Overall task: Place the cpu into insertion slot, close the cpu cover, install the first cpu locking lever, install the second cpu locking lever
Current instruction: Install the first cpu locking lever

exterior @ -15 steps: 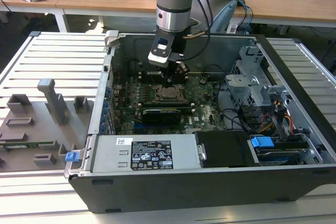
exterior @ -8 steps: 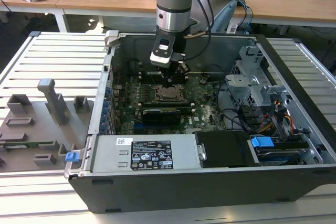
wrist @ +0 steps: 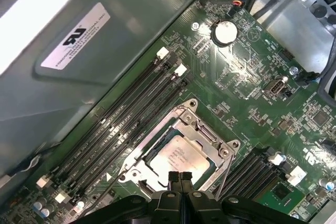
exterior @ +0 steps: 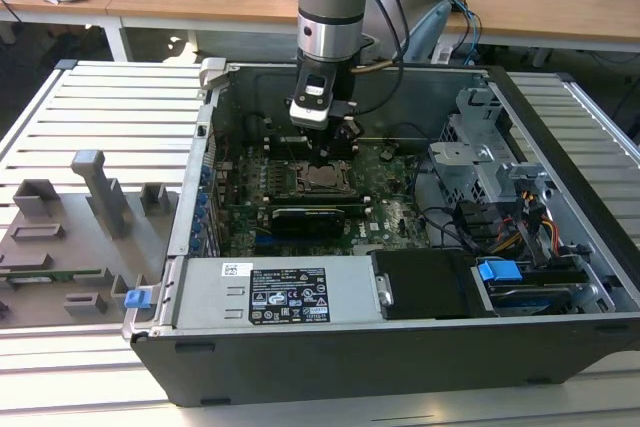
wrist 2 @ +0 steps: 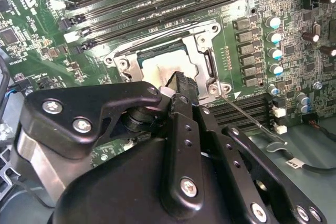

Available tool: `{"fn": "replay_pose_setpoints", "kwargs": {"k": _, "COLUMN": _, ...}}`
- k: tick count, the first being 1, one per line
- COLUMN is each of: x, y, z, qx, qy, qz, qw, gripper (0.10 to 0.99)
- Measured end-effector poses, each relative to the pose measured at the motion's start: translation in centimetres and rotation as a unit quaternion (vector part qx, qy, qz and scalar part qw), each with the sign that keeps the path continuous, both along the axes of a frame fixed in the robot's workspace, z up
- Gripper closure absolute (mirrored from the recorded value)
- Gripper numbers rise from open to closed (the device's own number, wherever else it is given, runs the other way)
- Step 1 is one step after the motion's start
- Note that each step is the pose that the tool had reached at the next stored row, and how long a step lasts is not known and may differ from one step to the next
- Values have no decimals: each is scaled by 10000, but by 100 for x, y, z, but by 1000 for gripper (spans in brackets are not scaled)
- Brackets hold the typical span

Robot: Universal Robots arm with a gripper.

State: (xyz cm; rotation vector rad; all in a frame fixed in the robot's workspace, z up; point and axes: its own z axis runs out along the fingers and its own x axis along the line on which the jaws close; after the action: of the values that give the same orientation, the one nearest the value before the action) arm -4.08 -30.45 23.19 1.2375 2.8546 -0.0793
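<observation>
The cpu [wrist: 177, 155] lies flat in the socket on the green motherboard [wrist: 247, 77], its silver-grey top showing through the window of the cpu cover [wrist: 206, 134]. The cover lies down over it, also seen in the second wrist view as a silvery frame [wrist 2: 202, 56] around the cpu [wrist 2: 153, 66]. My gripper [wrist: 179, 178] hangs just above the cpu's near edge with its two black fingertips pressed together and nothing between them. A thin metal locking lever [wrist 2: 247, 116] sticks out free from the socket corner. In the exterior view the gripper [exterior: 335, 142] hangs over the socket [exterior: 320, 179].
The open computer case [exterior: 480, 347] surrounds the board, with a power supply [exterior: 280, 292] at the front and a drive cage [exterior: 480, 157] with cables at the exterior view's right. Memory slots [wrist: 131, 108] flank the socket. Grey fixtures [exterior: 100, 187] stand on the table outside.
</observation>
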Motion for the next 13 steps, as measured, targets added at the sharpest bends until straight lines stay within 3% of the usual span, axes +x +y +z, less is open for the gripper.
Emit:
{"fn": "replay_pose_setpoints", "kwargs": {"k": 5, "x": 0, "y": 0, "z": 0, "qx": 0, "qy": 0, "qz": 271, "qw": 9996, "gripper": 980}}
{"fn": "replay_pose_setpoints", "kwargs": {"k": 13, "x": 0, "y": 0, "z": 0, "qx": 0, "qy": 0, "qz": 715, "qw": 9974, "gripper": 980}}
